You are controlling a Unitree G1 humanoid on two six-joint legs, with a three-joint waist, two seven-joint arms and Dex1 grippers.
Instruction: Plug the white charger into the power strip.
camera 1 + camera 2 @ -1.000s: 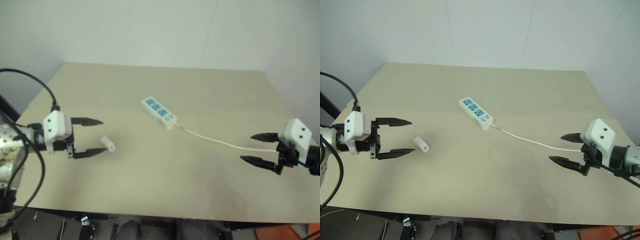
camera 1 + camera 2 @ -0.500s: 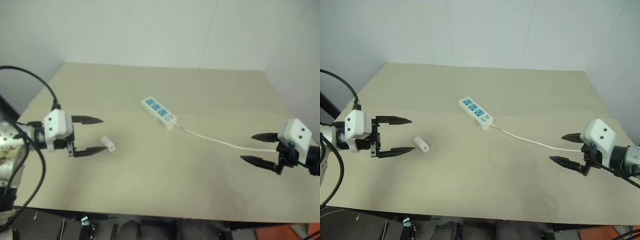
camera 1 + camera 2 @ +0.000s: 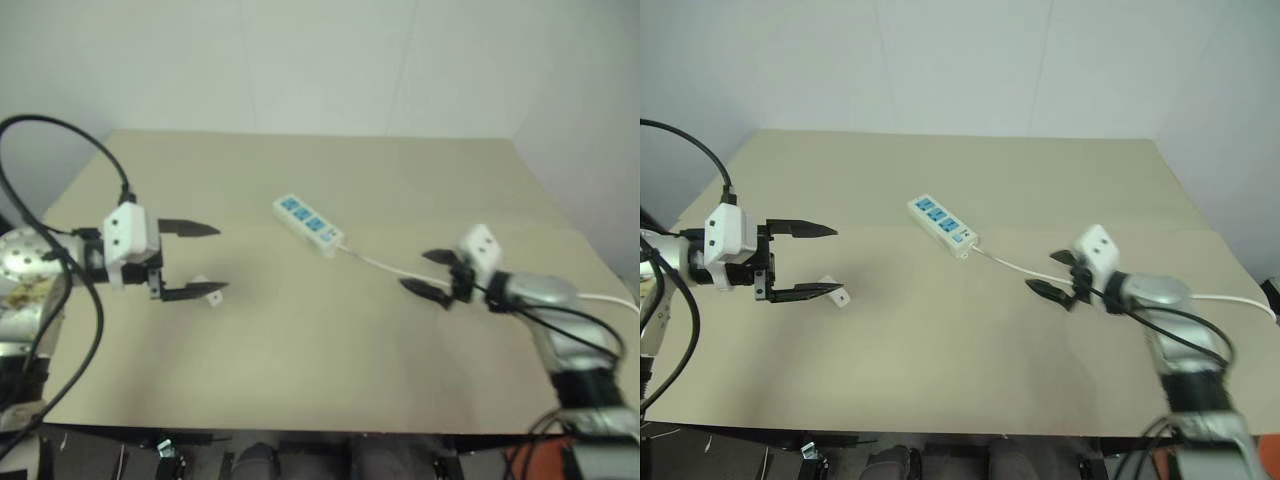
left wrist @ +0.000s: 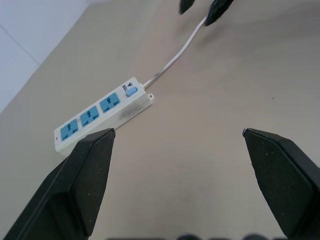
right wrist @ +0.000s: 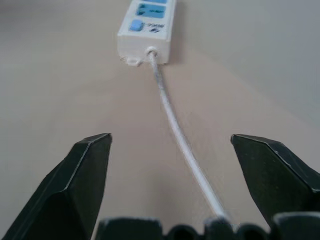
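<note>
One table [image 3: 300, 400], beige top, all four edges in sight: far edge against a pale wall, near edge running along the bottom of the head views, left and right edges slanting outward toward the near side. Open surface is widest across the near half and in the far band behind the strip; nothing stands there. One power strip [image 3: 308, 223], white, set slightly past the table's centre, long axis running from 10 o'clock to 4 o'clock, three blue socket faces counted, one blue switch at the 4 o'clock end. One thin white cord [image 3: 385, 268] leaves that end toward 4 o'clock, passes under the right gripper and runs off toward the right edge. One white charger [image 3: 835, 292], small, lying on the table at roughly 8 o'clock from the strip and well apart from it, just beside the tip of the left gripper's nearer finger, partly hidden by it; whether it touches cannot be told. Two grippers. Left gripper [image 3: 200, 260], fingers spread wide, nothing between them, pointing toward the table's centre above the left part of the surface. Right gripper [image 3: 432, 274], fingers likewise spread wide and empty, straddling the cord from above, aimed at the strip's switch end with a stretch of bare table between.
</note>
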